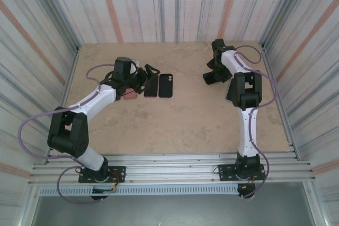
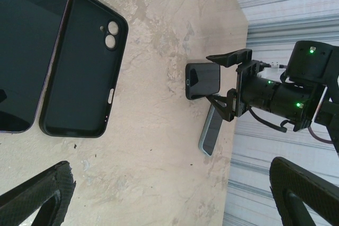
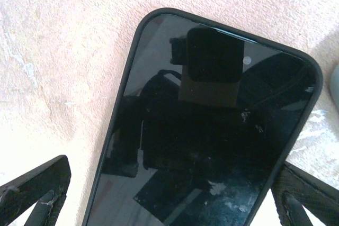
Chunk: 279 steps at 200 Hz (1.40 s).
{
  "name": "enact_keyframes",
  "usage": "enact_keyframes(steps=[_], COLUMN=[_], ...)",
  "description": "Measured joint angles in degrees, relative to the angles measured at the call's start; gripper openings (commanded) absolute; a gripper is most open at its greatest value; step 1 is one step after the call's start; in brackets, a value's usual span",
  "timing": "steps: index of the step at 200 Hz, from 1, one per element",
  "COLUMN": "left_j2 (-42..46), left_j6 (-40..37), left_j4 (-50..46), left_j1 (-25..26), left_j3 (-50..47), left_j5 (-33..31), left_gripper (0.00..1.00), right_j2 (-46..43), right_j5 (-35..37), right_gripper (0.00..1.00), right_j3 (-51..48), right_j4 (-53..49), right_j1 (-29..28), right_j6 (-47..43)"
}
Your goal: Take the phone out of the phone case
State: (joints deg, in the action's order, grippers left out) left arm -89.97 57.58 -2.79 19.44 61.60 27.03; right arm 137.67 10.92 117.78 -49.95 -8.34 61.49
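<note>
While the phone (image 2: 24, 51) lies flat and screen-up on the table (image 1: 185, 125), the phone case (image 2: 79, 67) lies just beside it on its right. The two run parallel and are nearly touching. The case rests with its hollow inner face up, camera cut-outs at the far end, so the phone is out of it. Both sit left of centre in the far half of the table.

The left pincer (image 2: 169, 178) hovers just short of the pair, on the phone's side. Its fingers (image 2: 37, 197) are spread wide with bare table between them, touching neither phone nor case. From the left wrist, phone and case lie ahead and off to one side of the gap.

Well apart, across the table to the right, a second cased phone (image 3: 212, 130) faces screen-up at the right pincer (image 1: 210, 78). Its black case rim wraps the glass. The right pincer's fingers (image 3: 37, 189) stand on either side of its long edges. Whether they actually press on it, I cannot tell.

A pale grey slab (image 2: 210, 130) lies on the table just beside that cased phone. A small pink thing (image 1: 128, 97) peeks out beside the left arm, near the phone. Open table separates the two groups, and corrugated walls close in the table on three sides.
</note>
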Motion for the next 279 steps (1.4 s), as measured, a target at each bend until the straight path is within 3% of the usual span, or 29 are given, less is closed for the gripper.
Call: enact_keyframes(steps=[129,203,279], left_j2=[0.0,0.0,0.0], left_j6=[-1.0,-1.0,-1.0], left_j4=[-0.4,-0.2,-0.2], left_j1=[-0.5,-0.5,-0.7], left_j3=[-0.2,-0.7,-0.9], left_j5=[0.0,0.0,0.0], left_gripper=[0.99,0.99,0.98], right_j2=[8.6,8.9,4.5], right_j5=[0.1,-1.7,-3.6], right_gripper=[0.91,0.81,0.83], right_j3=[15.8,16.0,8.2], right_j4=[-15.6,-17.2,-11.8], right_j1=[-1.0,-0.6,0.9], right_j6=[4.1,5.9,3.9])
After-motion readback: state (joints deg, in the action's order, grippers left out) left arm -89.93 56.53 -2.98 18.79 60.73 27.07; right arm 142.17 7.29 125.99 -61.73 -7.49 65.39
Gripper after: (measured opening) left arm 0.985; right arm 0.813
